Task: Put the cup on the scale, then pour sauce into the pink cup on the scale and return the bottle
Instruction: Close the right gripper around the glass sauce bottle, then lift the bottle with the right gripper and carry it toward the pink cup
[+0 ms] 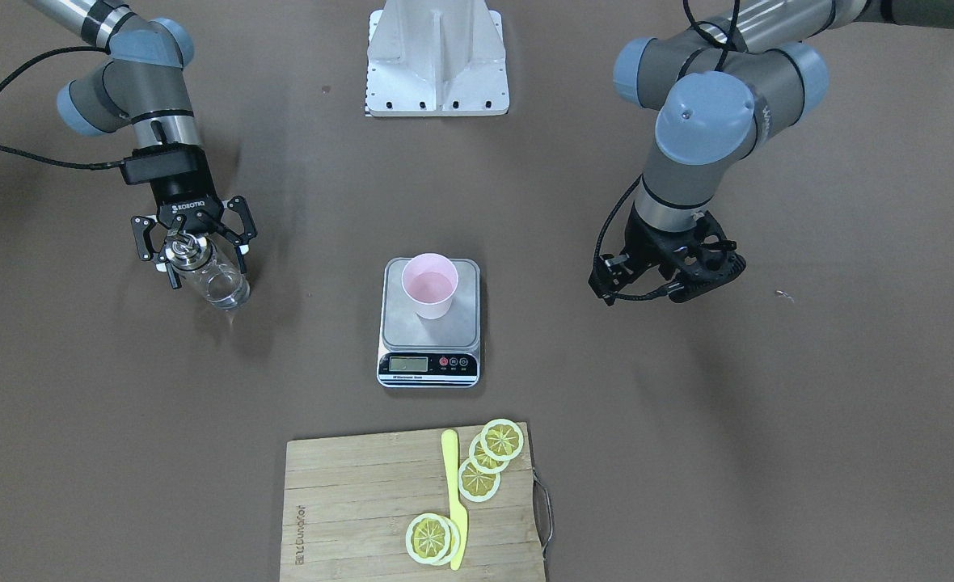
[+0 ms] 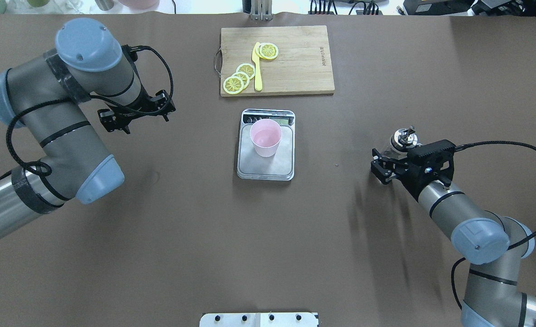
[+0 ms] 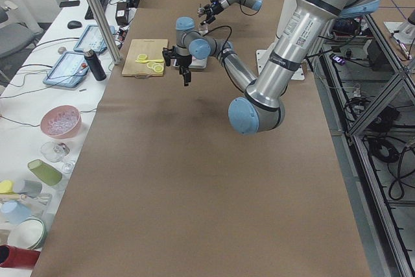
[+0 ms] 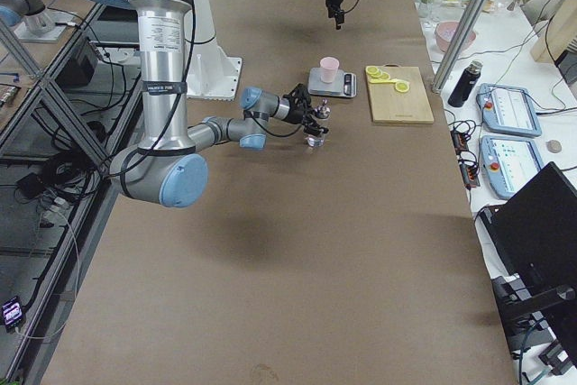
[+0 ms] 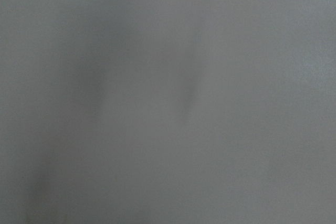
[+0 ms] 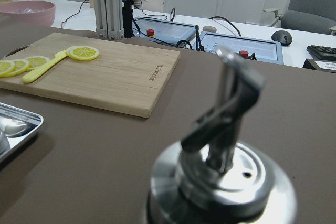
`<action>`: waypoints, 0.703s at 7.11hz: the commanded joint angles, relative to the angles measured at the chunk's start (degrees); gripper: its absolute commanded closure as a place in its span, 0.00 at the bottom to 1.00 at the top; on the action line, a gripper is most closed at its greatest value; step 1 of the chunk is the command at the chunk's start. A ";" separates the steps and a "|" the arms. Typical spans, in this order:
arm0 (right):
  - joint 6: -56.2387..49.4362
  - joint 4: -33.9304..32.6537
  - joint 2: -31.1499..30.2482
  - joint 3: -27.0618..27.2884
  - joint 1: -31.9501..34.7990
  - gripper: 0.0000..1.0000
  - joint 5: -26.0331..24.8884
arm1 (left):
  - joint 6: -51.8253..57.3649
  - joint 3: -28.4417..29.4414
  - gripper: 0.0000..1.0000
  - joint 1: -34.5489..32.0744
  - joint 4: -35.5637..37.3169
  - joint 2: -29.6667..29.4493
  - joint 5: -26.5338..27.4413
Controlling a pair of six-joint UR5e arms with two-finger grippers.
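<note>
The cup [image 1: 429, 284] stood upright on the scale [image 1: 396, 325], toward the back of its platform, at the centre of the front view. So the first step looked done.

The bottle [image 1: 220, 279] stood on the worktop [image 1: 687, 453] at the left of that view, well apart from the scale. The right claw [image 1: 200, 257] was at its neck with jaws spread wide, one on each side of the metal pourer and not clamped on it. In the right wrist view the pourer filled the lower middle of the frame, very near the camera.

The left claw [image 2: 136, 113] hung over bare worktop at the upper left of the overhead view. It was also wide and held nothing.

Whether any sauce had been poured could not be told. The cup's inside showed only pink, and the scale's display was too small to read. With the bottle down and the claw wide around it, this was either just before the pick-up or just after the return. If the former, grasping, pouring and putting the bottle back remained.
</note>
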 commanded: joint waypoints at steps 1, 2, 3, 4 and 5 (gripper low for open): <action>-0.32 2.82 0.17 -0.98 0.11 0.85 0.42 | 0.00 0.00 0.01 0.00 0.00 -0.12 -0.06; -0.93 2.67 0.25 -0.90 0.20 1.00 0.77 | 0.35 0.00 0.01 0.00 0.00 -0.21 -0.06; -6.07 2.58 0.51 -0.29 2.03 1.00 2.25 | 0.44 -0.08 0.01 -0.09 0.00 -0.21 -0.23; -8.73 1.88 1.56 -0.11 3.88 1.00 3.57 | 1.05 -0.08 0.01 -0.78 0.08 -0.21 -0.32; -9.63 -2.30 2.96 0.93 4.68 1.00 3.76 | 1.84 -0.17 0.01 -1.57 0.26 -0.29 -0.67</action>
